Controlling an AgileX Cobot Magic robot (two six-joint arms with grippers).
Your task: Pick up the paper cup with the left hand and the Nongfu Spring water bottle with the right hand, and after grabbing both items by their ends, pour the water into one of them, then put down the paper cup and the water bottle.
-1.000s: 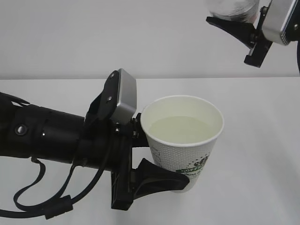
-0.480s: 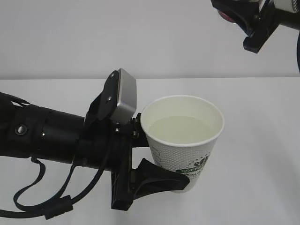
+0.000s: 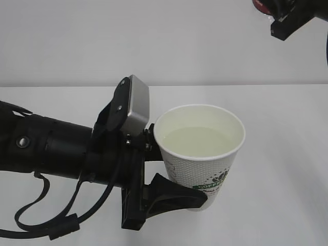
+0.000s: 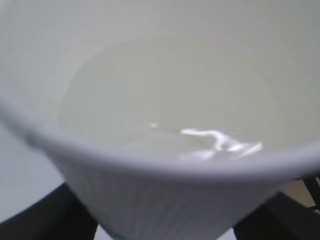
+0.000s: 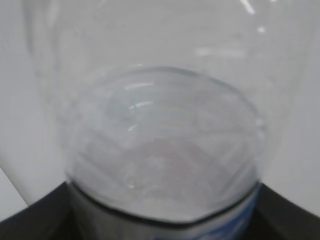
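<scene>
So the left hand (image 3: 177,169) has its jaws pinching the paper cup (image 3: 200,154) low on the body, one black finger (image 3: 174,197) wrapping the near side just under the green logo. The cup sits upright, rim level, and the water (image 3: 197,141) inside comes up a good way but stays clearly below the lip. The left wrist view shows the same: cup wall (image 4: 150,205) filling the shot, liquid surface (image 4: 165,105) with a bright glint on it.

The right hand (image 3: 294,15) is way up in the top right corner, mostly cut off by the picture's edge, well apart from the cup. Its wrist view shows the Nongfu Spring water bottle (image 5: 165,145) right against the lens, dark fingers (image 5: 35,220) either side, jaws clamped on it.

White table (image 3: 287,154) to the right of the cup is bare.
</scene>
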